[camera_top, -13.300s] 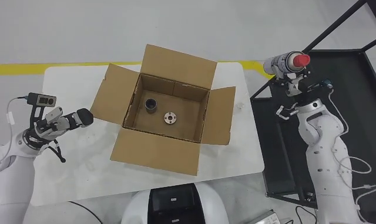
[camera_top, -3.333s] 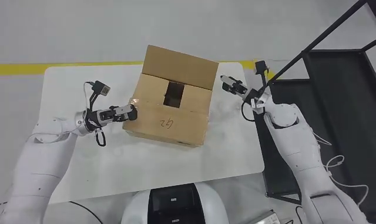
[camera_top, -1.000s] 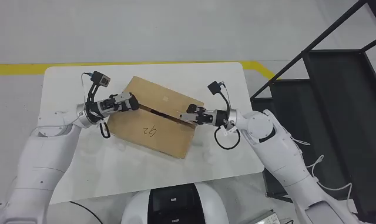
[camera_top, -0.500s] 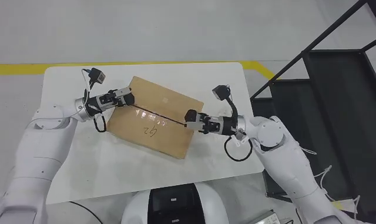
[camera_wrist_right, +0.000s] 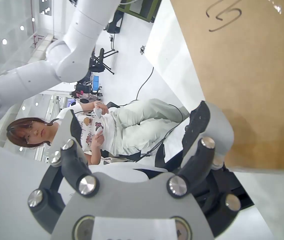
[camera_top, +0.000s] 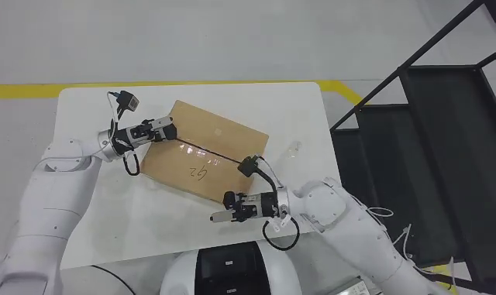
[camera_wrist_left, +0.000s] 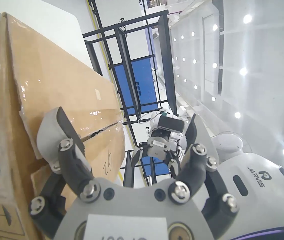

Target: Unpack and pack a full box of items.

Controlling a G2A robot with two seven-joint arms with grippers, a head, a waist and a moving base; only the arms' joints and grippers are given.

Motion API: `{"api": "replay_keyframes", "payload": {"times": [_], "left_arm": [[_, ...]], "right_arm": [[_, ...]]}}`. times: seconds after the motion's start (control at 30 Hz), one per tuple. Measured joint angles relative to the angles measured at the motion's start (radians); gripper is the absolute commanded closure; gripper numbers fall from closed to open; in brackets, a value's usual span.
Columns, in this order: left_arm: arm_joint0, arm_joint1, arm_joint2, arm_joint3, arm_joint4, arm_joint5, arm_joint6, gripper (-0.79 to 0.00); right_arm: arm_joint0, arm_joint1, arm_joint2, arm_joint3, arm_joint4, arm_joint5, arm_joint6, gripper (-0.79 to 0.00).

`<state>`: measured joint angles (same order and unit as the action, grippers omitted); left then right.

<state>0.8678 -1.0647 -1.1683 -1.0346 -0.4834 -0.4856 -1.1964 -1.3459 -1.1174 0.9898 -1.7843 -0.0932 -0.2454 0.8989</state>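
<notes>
Cardboard box sits closed on the white counter, turned at an angle to the counter's edges. Its two top flaps meet in a dark seam running across the lid. We see a handwritten mark on the flap nearer the robot, and a few glossy glints beside the seam toward the left arm's end.

The left hand is at the middle of the box's left edge, up at lid height. In the left wrist view we find its fingers spread wide. One lies against the box where the seam ends, and the other stands free in the air with nothing between them.

The right hand is low over the near part of the counter, just beside the box's nearest corner. Its fingers are spread as well and hold nothing. One of them is close by the box's edge, but we cannot tell whether it touches.

A black metal rack stands beside the counter on the right arm's side. A yellow line runs along the floor beyond the counter.
</notes>
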Motion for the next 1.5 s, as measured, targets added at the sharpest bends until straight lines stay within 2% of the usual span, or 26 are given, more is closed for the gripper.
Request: {"api": "replay_keyframes", "payload": {"times": [0.1,0.37,0.63,0.83,1.1,1.37,1.5], "left_arm": [[0.000,0.000,0.000,0.000,0.000,0.000,0.000,-0.785],[0.000,0.000,0.000,0.000,0.000,0.000,0.000,-0.785],[0.000,0.000,0.000,0.000,0.000,0.000,0.000,-0.785],[0.000,0.000,0.000,0.000,0.000,0.000,0.000,-0.785],[0.000,0.000,0.000,0.000,0.000,0.000,0.000,-0.785],[0.000,0.000,0.000,0.000,0.000,0.000,0.000,-0.785],[0.000,0.000,0.000,0.000,0.000,0.000,0.000,-0.785]], "right_arm": [[0.016,-0.009,-0.047,0.013,-0.025,0.025,-0.023,-0.785],[0.037,-0.015,-0.119,-0.006,-0.121,0.101,0.010,-0.785],[0.026,-0.010,-0.114,-0.029,-0.266,0.219,-0.062,-0.785],[-0.034,0.013,-0.021,-0.088,-0.286,0.253,-0.087,-0.785],[-0.123,0.042,0.151,-0.127,-0.245,0.242,-0.136,-0.785],[-0.222,0.059,0.307,-0.176,-0.054,0.121,-0.179,-0.785],[-0.265,0.066,0.367,-0.151,-0.037,0.121,-0.194,-0.785]]}}
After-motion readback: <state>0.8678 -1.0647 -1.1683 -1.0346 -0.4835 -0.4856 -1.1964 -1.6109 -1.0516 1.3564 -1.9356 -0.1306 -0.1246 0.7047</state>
